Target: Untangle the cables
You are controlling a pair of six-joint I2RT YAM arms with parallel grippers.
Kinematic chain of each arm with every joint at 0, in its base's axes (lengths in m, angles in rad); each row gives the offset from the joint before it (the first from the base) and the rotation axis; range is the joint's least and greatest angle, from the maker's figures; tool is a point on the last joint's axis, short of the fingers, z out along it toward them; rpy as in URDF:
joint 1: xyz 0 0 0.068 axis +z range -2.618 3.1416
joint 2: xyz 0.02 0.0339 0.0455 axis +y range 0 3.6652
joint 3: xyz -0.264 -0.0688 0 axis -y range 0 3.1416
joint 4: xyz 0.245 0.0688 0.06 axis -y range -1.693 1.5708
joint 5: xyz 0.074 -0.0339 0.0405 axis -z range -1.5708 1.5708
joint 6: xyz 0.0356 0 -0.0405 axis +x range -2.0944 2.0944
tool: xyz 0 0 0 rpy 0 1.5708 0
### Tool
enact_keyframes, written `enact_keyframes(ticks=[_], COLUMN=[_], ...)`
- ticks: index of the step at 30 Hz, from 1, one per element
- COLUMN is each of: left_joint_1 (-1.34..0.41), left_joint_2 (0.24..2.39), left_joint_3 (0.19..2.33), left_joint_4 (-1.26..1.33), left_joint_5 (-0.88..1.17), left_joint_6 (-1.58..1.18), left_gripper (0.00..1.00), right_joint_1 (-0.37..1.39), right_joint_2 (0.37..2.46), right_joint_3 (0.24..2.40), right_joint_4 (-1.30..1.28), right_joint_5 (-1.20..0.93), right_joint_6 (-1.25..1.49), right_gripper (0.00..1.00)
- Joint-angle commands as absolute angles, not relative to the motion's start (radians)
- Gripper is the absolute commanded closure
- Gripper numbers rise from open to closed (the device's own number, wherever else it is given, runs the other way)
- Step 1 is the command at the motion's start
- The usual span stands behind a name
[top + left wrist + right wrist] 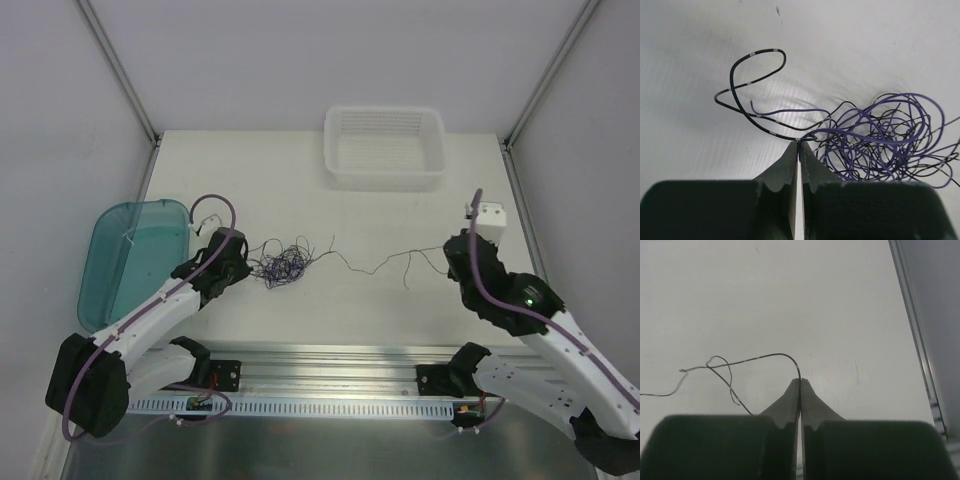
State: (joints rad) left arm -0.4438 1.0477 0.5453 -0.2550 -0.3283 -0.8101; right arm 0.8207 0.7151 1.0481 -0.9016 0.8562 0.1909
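Left hand (799,145) is clenched on strands at the left edge of the clump of cables (285,265), which lies on the desk (400,310) left of centre. 1 thin black strand (380,262) runs from the clump rightward to the right hand (800,381), which is clenched on its far end. Judgement: early stage, with 1 strand partly drawn out and the bulk of the purple and black loops not yet separated.

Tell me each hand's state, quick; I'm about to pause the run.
Left hand: closed, pinching the tangled cables at their edge.
Right hand: closed, pinching a loose black strand.
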Motion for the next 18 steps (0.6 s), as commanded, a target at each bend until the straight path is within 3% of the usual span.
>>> enact_keyframes(ticks=[1,5,9,18], left_joint_1=[-0.439,-0.411,-0.362,-0.351], left_joint_2=[0.944,0.881,0.894,1.019], left_joint_3=[0.577,0.592,0.627,0.644], left_joint_4=[-0.331,-0.388,-0.419,-0.420], left_joint_5=[-0.366,-0.406,-0.410,-0.353], left_joint_6=[-0.755,-0.730,-0.715,-0.713], left_gripper=[1.00,1.00,1.00,1.00], right_joint_1=[0.627,0.323,0.004,-0.098], right_joint_2=[0.788,0.792,0.782,0.787], right_joint_3=[0.900,0.813,0.883,1.210], right_joint_4=[-0.890,-0.824,-0.830,-0.841], right_joint_5=[0.658,0.456,0.325,0.207], right_joint_6=[0.270,0.246,0.163,0.198], right_gripper=[0.99,0.99,0.99,0.99])
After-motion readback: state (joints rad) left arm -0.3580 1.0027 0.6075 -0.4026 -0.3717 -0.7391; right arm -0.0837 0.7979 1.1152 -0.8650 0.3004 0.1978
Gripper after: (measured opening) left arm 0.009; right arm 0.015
